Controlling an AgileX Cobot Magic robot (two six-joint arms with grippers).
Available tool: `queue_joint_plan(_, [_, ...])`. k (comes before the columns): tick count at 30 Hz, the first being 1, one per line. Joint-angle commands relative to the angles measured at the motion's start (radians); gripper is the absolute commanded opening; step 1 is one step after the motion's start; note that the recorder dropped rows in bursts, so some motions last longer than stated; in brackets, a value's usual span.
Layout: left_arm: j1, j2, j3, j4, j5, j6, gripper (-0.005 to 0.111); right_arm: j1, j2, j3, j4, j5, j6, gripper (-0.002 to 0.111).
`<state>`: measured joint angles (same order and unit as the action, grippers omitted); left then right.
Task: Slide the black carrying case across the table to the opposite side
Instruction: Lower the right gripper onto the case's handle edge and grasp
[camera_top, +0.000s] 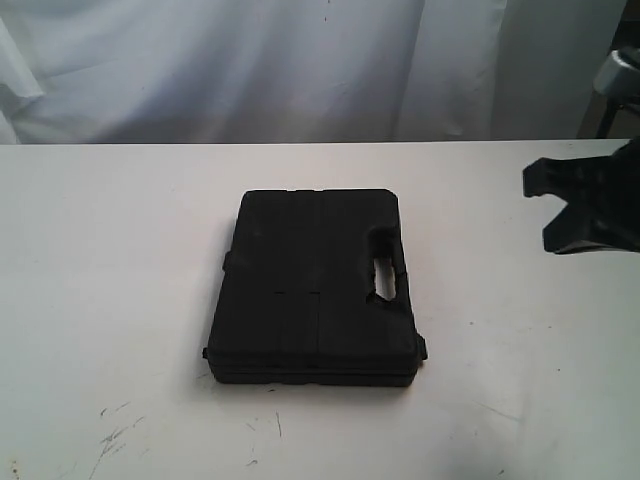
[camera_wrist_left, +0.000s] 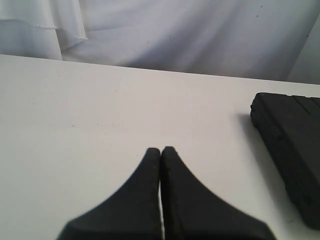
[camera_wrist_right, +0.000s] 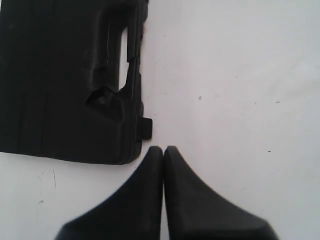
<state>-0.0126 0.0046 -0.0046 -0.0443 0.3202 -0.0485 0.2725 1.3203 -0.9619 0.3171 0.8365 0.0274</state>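
Note:
The black carrying case (camera_top: 315, 285) lies flat and closed near the middle of the white table (camera_top: 100, 300), its handle slot (camera_top: 385, 270) on its right side. My right gripper (camera_top: 540, 190) hovers to the right of the case, apart from it. In the right wrist view that gripper (camera_wrist_right: 163, 149) is shut on nothing, its tips close to the case's (camera_wrist_right: 65, 80) near corner and latch tab (camera_wrist_right: 146, 127). My left gripper (camera_wrist_left: 161, 149) is shut and empty over bare table (camera_wrist_left: 100, 100), with the case's edge (camera_wrist_left: 292, 150) off to one side. It is out of the exterior view.
A white curtain (camera_top: 300, 60) hangs behind the table's far edge. Dark scuff marks (camera_top: 115, 435) streak the tabletop near the front left. A grey metal part (camera_top: 620, 80) of my right arm shows at the upper right, above its gripper.

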Motion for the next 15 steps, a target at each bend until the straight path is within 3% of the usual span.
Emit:
queue_joint_plan(1, [0.001,-0.005,0.005,-0.005,-0.011,0.000,0.000,0.058,0.108,-0.061,-0.042,0.007,0.060,0.000])
queue_joint_plan(15, [0.001,-0.005,0.005,-0.005,-0.011,0.000,0.000,0.196,0.376,-0.267,-0.138,0.007,0.235,0.000])
